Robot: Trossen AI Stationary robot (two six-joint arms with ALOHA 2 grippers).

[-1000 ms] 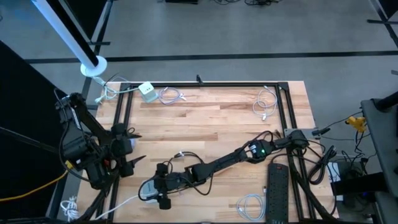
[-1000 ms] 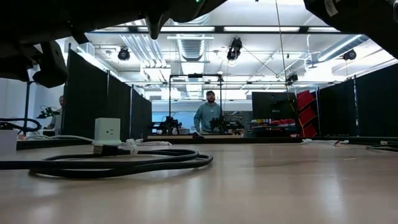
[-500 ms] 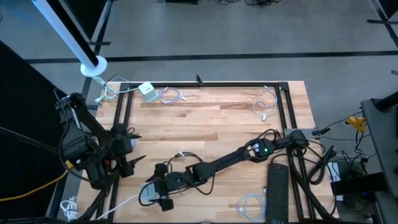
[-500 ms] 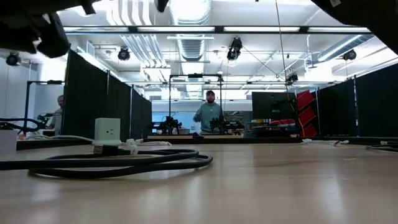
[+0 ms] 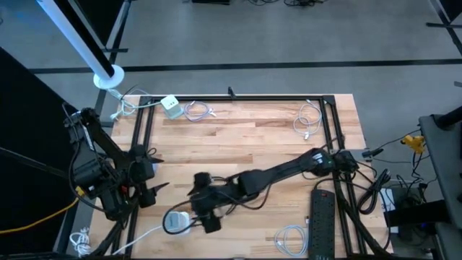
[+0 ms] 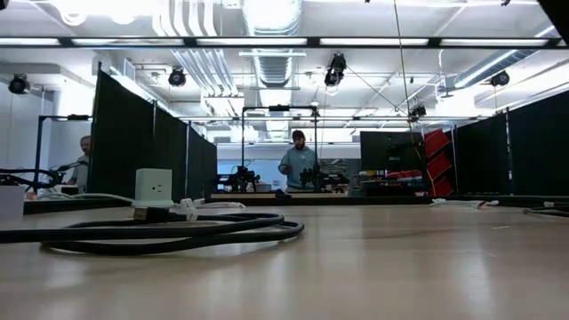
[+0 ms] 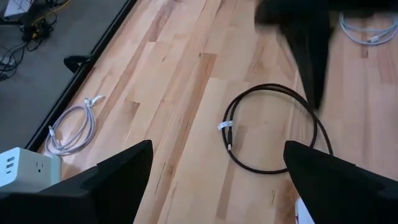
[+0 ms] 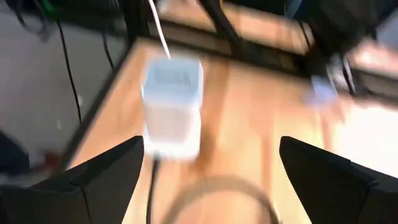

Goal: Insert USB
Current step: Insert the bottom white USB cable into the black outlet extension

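A white charger block lies flat on the wooden table near its front left, with a white cord running off the near edge. A black USB cable lies in a loop beside it. One plug end with a white tag rests loose on the wood. The other end runs toward the block; whether it is plugged in I cannot tell. My right gripper hangs open above the table, just right of the block, touching nothing. My left gripper waits open at the table's left edge.
A white power cube and a white cable coil sit at the far left. More white coils lie at the far right and near right. A black power strip lies beside the right rail. A person stands in the room beyond.
My right gripper has risen from the white charger block and drawn back toward the table's right edge, tipping up as it went; its arm has left the top of the low view. The block and the black cable stay on the table.
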